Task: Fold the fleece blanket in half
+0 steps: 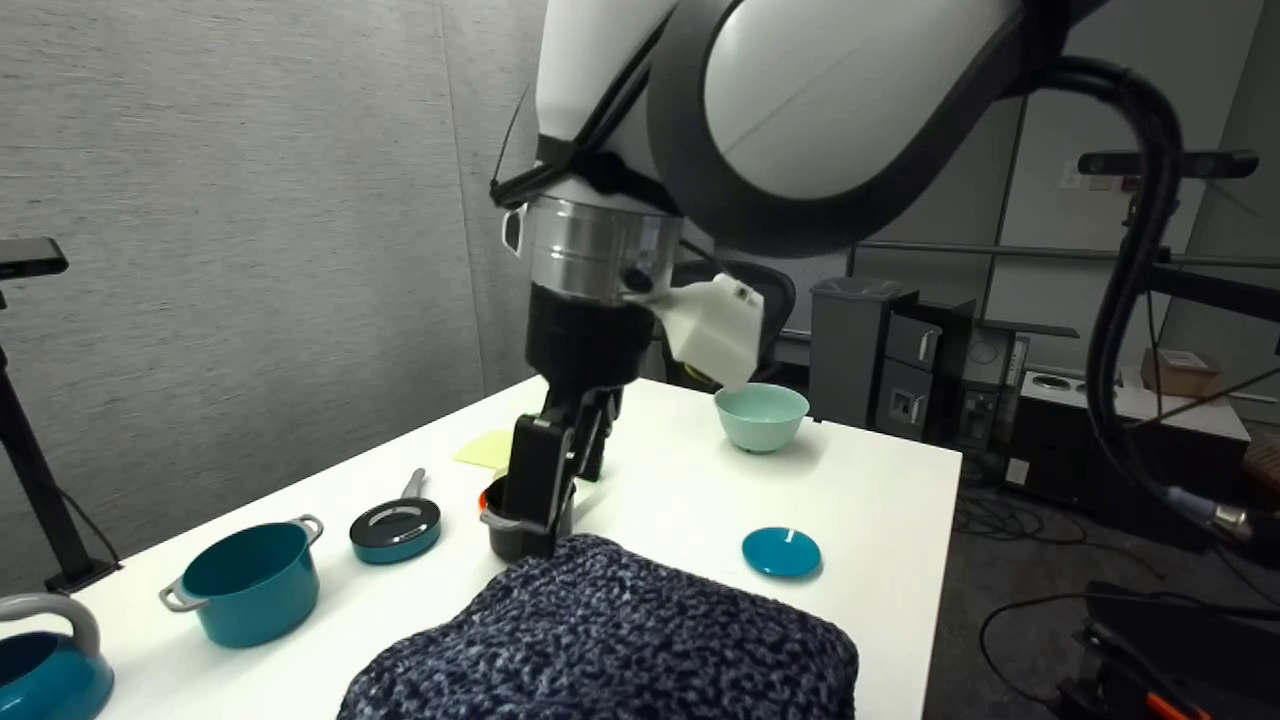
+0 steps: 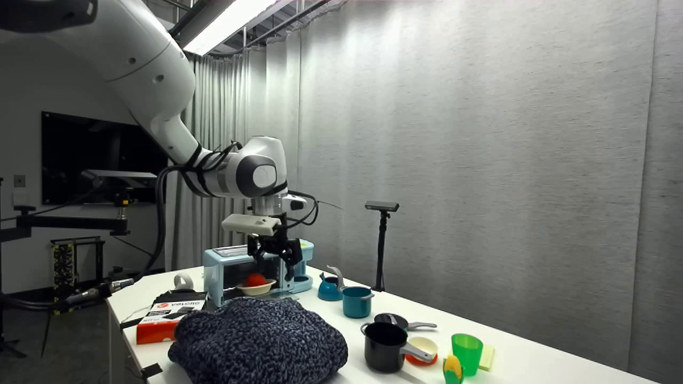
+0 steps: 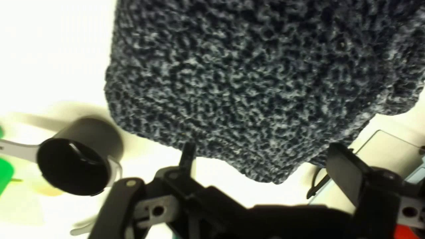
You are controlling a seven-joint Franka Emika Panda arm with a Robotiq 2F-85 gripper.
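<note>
The fleece blanket is a dark navy-and-black speckled cloth, bunched on the white table in both exterior views (image 1: 620,640) (image 2: 261,341). In the wrist view the blanket (image 3: 245,79) fills the upper part, with a blunt corner pointing down between the fingers. My gripper (image 3: 262,147) is open there, its fingers wide apart on either side of that corner, with nothing held. In the exterior views the gripper (image 1: 570,475) (image 2: 273,266) points down and hangs above the table near the blanket's edge. I cannot tell whether a fingertip touches the cloth. The blanket's underside is hidden.
A black pot (image 1: 520,540) (image 2: 383,352) (image 3: 79,159) stands close beside the blanket. A teal pot (image 1: 255,590), a pan (image 1: 395,530), a teal disc (image 1: 782,553) and a mint bowl (image 1: 762,418) are around. A light-blue toy oven (image 2: 213,274) and a box (image 2: 160,330) stand behind the blanket.
</note>
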